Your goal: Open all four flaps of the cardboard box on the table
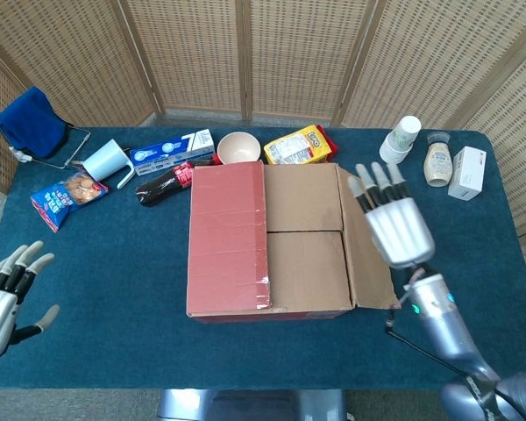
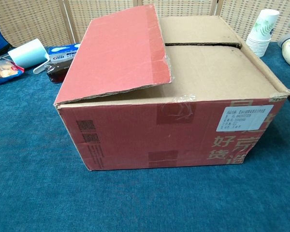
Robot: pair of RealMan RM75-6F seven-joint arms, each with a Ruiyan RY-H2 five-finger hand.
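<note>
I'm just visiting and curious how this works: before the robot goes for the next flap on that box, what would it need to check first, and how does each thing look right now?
1. Right flap folded outward: ok, it hangs out past the box edge.
2. Red left flap opened: not ok, it lies over the cardboard box.
3. Two inner flaps opened: not ok, both lie flat.
4. Right hand free: ok, fingers spread, holding nothing.
5. Left hand free: ok, open, far from the box.
6. Room behind the box: cannot tell; bowl and snack bag sit close.
</note>
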